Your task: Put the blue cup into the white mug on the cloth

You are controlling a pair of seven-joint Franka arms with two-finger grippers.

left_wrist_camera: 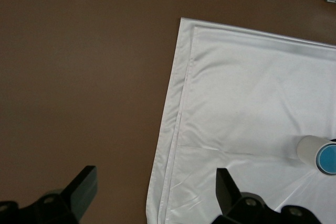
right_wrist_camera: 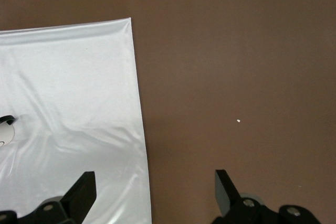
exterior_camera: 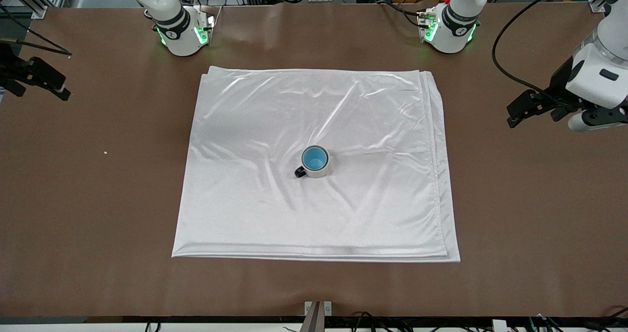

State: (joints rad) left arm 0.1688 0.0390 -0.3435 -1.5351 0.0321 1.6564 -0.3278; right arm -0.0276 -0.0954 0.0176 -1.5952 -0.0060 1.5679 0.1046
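The blue cup (exterior_camera: pixel 314 158) sits upright inside the white mug (exterior_camera: pixel 320 171), whose black handle points toward the right arm's end. The mug stands near the middle of the white cloth (exterior_camera: pixel 294 111). My left gripper (exterior_camera: pixel 513 114) is open and empty, in the air over bare table at the left arm's end. Its wrist view (left_wrist_camera: pixel 155 182) shows the cloth's edge (left_wrist_camera: pixel 252 103), the mug (left_wrist_camera: pixel 307 150) and the cup (left_wrist_camera: pixel 329 159). My right gripper (exterior_camera: pixel 61 88) is open and empty over bare table at the right arm's end. Its wrist view (right_wrist_camera: pixel 155 182) shows the cloth (right_wrist_camera: pixel 68 87) and a sliver of the mug (right_wrist_camera: pixel 4 135).
The brown table (exterior_camera: pixel 98 199) surrounds the cloth on all sides. A tiny white speck (exterior_camera: pixel 105 152) lies on it toward the right arm's end, also in the right wrist view (right_wrist_camera: pixel 239 121). A small metal bracket (exterior_camera: pixel 317 308) sits at the table edge nearest the front camera.
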